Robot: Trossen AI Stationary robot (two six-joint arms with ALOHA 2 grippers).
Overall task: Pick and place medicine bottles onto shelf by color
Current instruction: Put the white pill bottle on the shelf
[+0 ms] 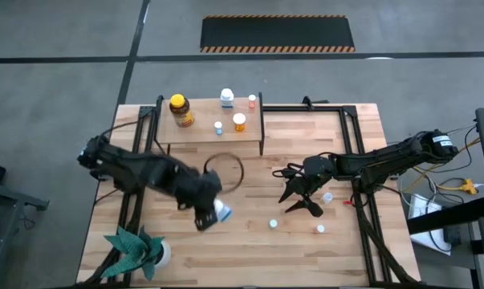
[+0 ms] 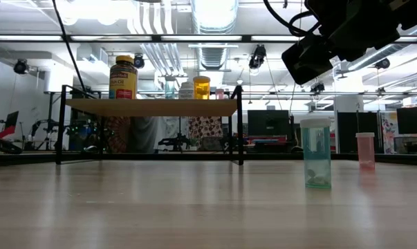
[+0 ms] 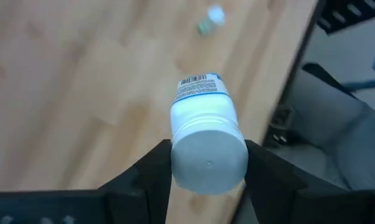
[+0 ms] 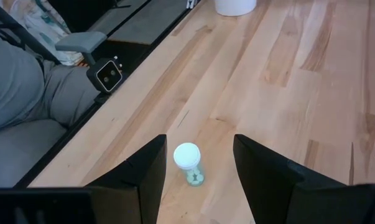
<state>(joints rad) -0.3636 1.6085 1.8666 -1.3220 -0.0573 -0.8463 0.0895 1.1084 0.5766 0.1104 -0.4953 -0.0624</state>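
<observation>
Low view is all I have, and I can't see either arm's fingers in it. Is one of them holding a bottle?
Observer: Yes. The left gripper is shut on a white bottle, clamped at its white cap and held above the tabletop.
Operator: And the right one?
Observer: The right gripper is open and holds nothing. In its wrist view, a small white-capped bottle stands on the table between its two fingers.
Operator: How many bottles are on the shelf? They overlap for me.
Observer: The high view shows five on the shelf. They include the amber jar at its left end and an orange bottle.
</observation>
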